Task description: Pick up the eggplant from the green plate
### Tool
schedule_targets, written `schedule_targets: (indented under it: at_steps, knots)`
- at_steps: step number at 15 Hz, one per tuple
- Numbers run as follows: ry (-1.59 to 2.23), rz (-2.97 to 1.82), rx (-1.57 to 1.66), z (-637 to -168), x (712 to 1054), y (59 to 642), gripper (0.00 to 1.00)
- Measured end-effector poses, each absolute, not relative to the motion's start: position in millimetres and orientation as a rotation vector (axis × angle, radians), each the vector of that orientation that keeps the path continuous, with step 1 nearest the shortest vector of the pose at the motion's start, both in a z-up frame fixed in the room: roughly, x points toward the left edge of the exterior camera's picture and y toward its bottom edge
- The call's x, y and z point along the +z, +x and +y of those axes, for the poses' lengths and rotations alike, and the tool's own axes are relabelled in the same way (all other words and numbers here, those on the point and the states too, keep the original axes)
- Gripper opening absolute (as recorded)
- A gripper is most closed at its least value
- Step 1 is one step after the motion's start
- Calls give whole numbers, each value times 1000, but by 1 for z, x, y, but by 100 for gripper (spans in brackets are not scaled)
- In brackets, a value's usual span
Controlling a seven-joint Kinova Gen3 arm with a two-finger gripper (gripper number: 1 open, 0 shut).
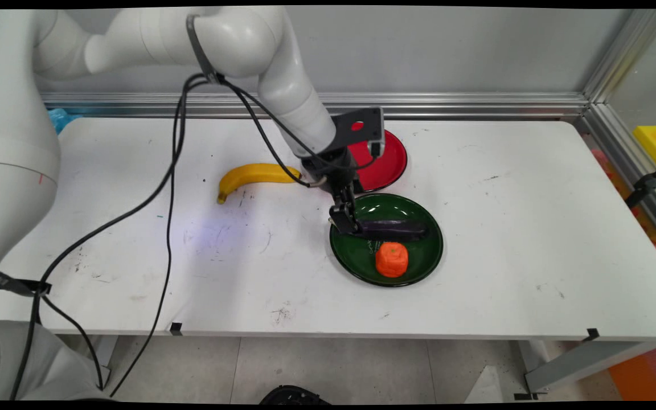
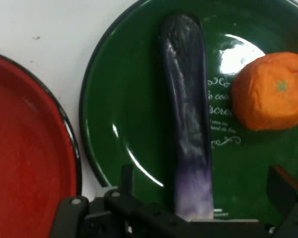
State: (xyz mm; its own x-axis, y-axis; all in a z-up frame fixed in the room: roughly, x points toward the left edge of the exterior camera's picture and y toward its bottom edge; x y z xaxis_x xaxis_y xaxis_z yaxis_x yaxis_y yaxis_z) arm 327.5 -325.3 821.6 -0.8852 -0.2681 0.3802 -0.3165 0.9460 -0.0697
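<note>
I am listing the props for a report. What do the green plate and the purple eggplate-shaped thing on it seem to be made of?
The green plate looks like glazed enamel or ceramic: it is glossy, with bright reflections, a dark rim and white printed lettering. The eggplant is probably a plastic or rubber toy: smooth, with a dull sheen and a paler end near the gripper. Neither material is certain.

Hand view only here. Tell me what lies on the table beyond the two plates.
Observer: One banana, on the bare table, left of the red plate in the main view.
Operator: Give me its direction from the gripper.
Observer: The gripper is at the left end of the eggplant on the green plate; the banana lies up and left of it in the main view, nearer the wall.
Operator: Now place the red plate.
Observer: It sits behind the green one, toward the wall, partly hidden by the arm.
</note>
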Motion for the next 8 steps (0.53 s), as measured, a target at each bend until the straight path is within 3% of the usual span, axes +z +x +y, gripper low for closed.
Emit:
schedule_targets:
  at_steps: [8]
  knots:
    - [420,-2700,182,-332,780,317,100]
